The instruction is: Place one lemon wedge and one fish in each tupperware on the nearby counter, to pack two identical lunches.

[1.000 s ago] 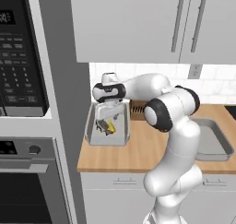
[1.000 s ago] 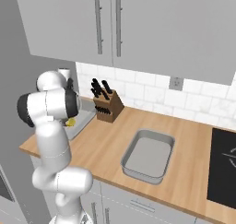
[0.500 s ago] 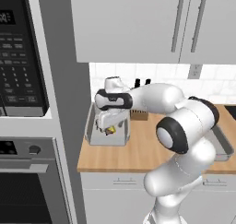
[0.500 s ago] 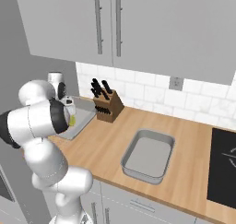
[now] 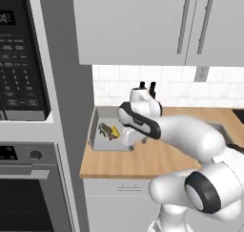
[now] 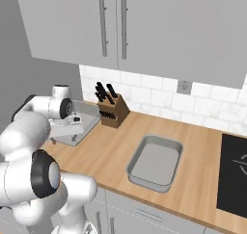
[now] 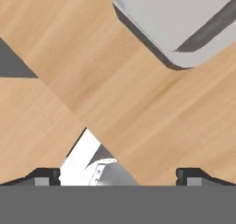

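Gripper spread wide, holding nothing, over bare counter. Tray corner ahead of the fingers. Fish and lemon together in a tray just beside the hand.

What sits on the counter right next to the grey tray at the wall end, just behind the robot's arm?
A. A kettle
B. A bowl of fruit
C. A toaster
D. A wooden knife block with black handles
D: a wooden knife block with black handles stands against the tiled wall, right beside the grey tray on the counter.
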You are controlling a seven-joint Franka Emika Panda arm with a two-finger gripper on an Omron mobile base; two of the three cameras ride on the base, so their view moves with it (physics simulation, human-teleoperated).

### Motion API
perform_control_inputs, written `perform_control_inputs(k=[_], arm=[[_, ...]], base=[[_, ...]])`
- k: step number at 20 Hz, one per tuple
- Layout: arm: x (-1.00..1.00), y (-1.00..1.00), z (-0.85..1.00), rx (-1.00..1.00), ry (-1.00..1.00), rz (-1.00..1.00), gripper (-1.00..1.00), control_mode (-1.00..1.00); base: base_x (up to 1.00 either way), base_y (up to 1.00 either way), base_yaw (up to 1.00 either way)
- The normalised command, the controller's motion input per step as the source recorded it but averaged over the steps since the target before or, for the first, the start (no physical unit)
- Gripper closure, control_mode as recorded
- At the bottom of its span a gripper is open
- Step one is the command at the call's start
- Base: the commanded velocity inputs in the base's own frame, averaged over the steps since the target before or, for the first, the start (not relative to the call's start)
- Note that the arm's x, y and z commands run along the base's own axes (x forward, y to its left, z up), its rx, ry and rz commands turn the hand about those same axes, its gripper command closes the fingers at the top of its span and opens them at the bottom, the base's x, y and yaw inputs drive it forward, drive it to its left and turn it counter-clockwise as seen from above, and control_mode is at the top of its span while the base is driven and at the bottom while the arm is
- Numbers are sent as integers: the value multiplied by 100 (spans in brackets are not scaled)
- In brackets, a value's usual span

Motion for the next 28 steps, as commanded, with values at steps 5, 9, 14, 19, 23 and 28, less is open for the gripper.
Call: perform_control_inputs(k=[5,9,14,19,23,28], arm=[[-66,-69,61,1,0,0,-100,-100],[-87,-56,74,6,0,0,-100,-100],[-96,-35,60,8,1,0,-100,-100],[-53,-2,48,0,0,-1,-100,-100],[-3,3,56,0,-2,-18,-100,-100],[-6,0,15,0,-2,-37,-100,-100]], base=[[0,0,0],[0,0,0],[0,0,0],[0,0,0],[0,0,0],[0,0,0]])
